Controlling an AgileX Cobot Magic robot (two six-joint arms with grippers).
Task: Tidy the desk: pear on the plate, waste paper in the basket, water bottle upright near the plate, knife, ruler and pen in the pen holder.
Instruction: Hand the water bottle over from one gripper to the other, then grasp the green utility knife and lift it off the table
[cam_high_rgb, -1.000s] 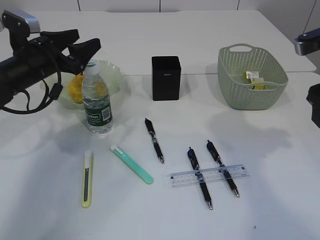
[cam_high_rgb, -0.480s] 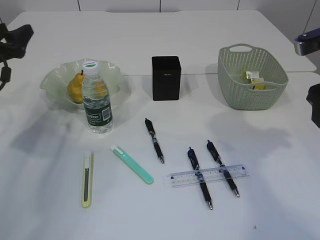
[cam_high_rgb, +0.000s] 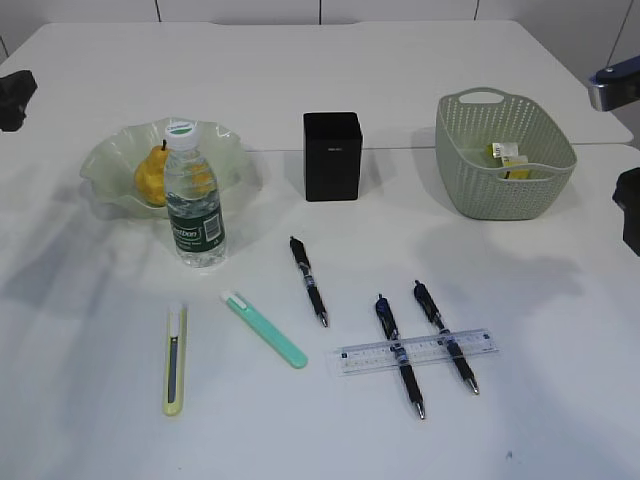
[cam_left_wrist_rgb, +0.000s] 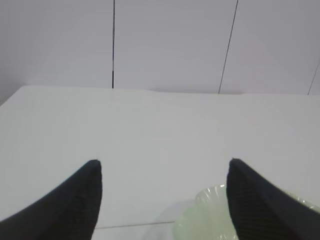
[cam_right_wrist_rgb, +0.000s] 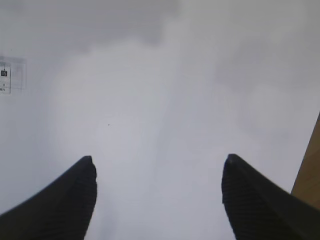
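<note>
Clear ruler (cam_high_rgb: 417, 351) across two pens (cam_high_rgb: 398, 354), both tools (cam_left_wrist_rgb: 162, 165) (cam_right_wrist_rgb: 157, 162) spread (holding nothing), knives (cam_high_rgb: 263, 328) beside.

Left arm (cam_high_rgb: 14, 97) now almost out of exterior view, off the bottle (cam_high_rgb: 194, 196).

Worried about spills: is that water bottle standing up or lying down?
Upright: the water bottle stands on its base, cap on top, beside the plate.

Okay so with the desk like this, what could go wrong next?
The clear ruler lies across two pens, so gripping any one could drag or flick the others. The pen holder has a narrow opening; long items might tip it. The upright water bottle stands close to the knives and could get knocked over.
</note>
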